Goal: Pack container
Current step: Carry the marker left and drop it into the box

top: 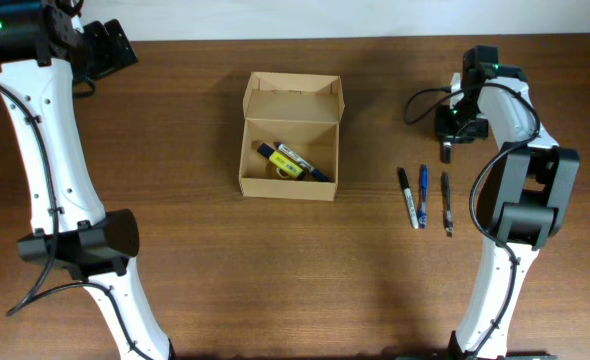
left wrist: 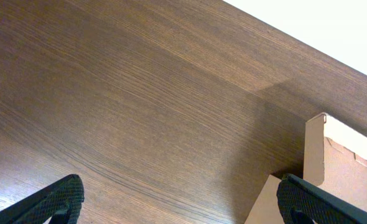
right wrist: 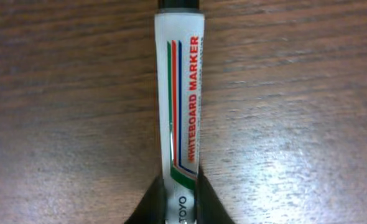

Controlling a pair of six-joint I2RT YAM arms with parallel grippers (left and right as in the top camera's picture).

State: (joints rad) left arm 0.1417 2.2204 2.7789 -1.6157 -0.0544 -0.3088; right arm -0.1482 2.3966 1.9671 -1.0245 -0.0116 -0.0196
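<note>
The tan cardboard container (top: 291,135) stands open at the table's middle, its flap lid folded back. Inside lie a few markers (top: 292,162) with yellow and blue labels. My right gripper (top: 447,140) is at the far right, shut on a white whiteboard marker (right wrist: 178,93) with red lettering, held low over the wood; the fingers (right wrist: 180,199) pinch its lower end. My left gripper (top: 105,50) is at the far left back, open and empty (left wrist: 180,190). A corner of the container (left wrist: 333,155) shows at the right of the left wrist view.
Three pens lie side by side on the table to the right of the container: a black and white one (top: 407,197), a blue one (top: 423,195) and a dark one (top: 445,202). The table's far edge meets a white wall.
</note>
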